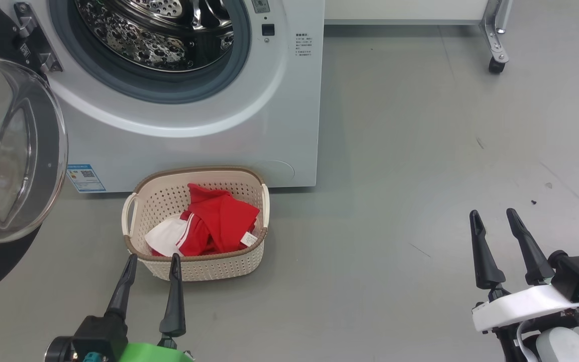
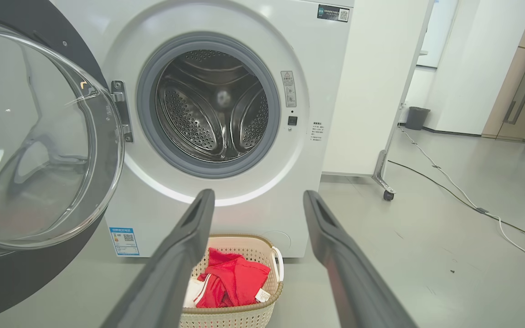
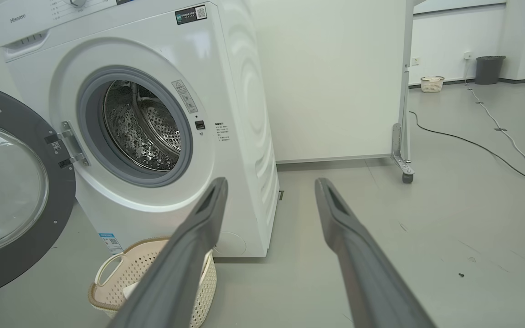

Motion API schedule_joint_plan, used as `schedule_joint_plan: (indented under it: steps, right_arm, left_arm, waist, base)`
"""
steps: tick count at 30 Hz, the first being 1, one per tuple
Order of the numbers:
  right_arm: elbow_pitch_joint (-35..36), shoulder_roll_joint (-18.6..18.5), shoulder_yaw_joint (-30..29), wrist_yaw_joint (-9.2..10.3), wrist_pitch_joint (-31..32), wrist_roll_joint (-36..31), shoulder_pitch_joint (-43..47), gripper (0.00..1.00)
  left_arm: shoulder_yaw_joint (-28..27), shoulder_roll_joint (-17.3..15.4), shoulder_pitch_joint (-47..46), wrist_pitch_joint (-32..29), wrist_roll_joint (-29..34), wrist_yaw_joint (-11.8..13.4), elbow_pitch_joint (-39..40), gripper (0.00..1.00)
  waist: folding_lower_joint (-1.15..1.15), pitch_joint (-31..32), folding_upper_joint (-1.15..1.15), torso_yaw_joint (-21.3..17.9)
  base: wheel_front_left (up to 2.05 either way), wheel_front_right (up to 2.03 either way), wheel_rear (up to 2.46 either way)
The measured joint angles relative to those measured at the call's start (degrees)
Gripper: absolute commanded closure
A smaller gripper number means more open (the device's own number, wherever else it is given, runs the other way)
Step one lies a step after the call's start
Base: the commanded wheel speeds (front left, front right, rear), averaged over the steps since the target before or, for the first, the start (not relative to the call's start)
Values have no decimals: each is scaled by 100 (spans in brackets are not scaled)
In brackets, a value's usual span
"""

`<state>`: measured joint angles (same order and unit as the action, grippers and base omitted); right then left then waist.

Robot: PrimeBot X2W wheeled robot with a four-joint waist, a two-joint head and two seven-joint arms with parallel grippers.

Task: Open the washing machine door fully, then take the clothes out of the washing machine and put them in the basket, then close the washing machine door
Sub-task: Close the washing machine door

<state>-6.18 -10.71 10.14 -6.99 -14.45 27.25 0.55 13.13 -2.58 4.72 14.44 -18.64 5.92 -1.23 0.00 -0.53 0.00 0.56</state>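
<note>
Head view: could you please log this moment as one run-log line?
door open; drum empty; clothes in basket; left gripper open; right gripper open; door closing pending

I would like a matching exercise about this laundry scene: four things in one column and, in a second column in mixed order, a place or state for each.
Things:
1. washing machine door
2. clothes
3. basket
4. left gripper

Places or states:
A. open, holding nothing, by the basket's near rim
B. on the floor in front of the washing machine
C. swung wide open
D. lying inside the basket

Pairs: 1-C, 2-D, 3-B, 4-A
</note>
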Motion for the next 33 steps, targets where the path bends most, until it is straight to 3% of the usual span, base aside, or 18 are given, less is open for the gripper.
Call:
schedule_joint_plan:
  steps: [19, 33]
  right_arm:
    - [93, -32, -59, 0, 0, 0, 10, 0]
    - [366, -208, -120, 0, 0, 43, 112, 0]
  left_arm:
    - [138, 0, 12, 0, -1, -1, -8, 0]
    - [354, -1, 7, 0, -60, 0, 8, 0]
  waist:
    - [0, -116, 0, 133]
    - [0, -416, 0, 784]
  base:
    - [0, 0, 0]
    - [0, 0, 0]
